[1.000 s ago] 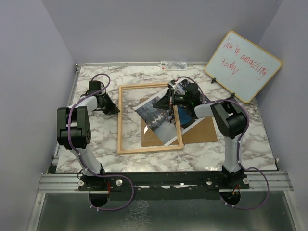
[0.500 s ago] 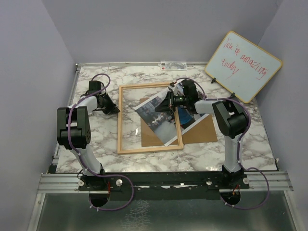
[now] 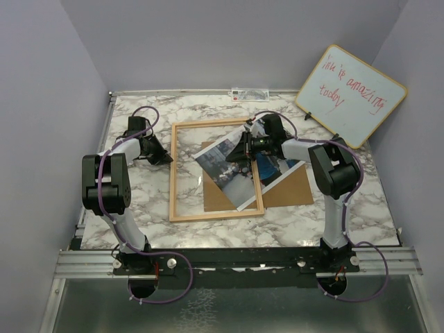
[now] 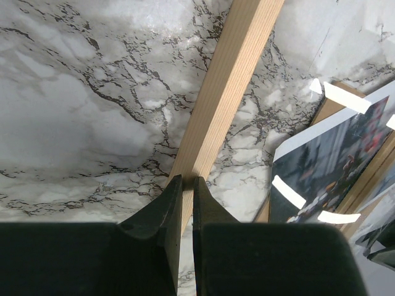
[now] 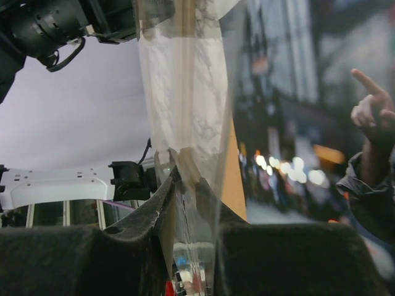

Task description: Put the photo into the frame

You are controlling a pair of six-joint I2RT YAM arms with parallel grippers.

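- While the frame (image 3: 173,180) lies flat on the marble desk (image 3: 291,222), the photo (image 3: 223,166) lies askew beneath its right rail, partly under the pane and partly over a brown board (image 3: 291,187).
- Left tool (image 3: 166,159): clenched to a thin slit, tips on the frame's left rail.
- Right tool (image 3: 241,154): released, fingers (image 5: 154,209) slightly apart with the clear pane's edge between them.
- A whiteboard (image 3: 350,94) leans at the far right corner.
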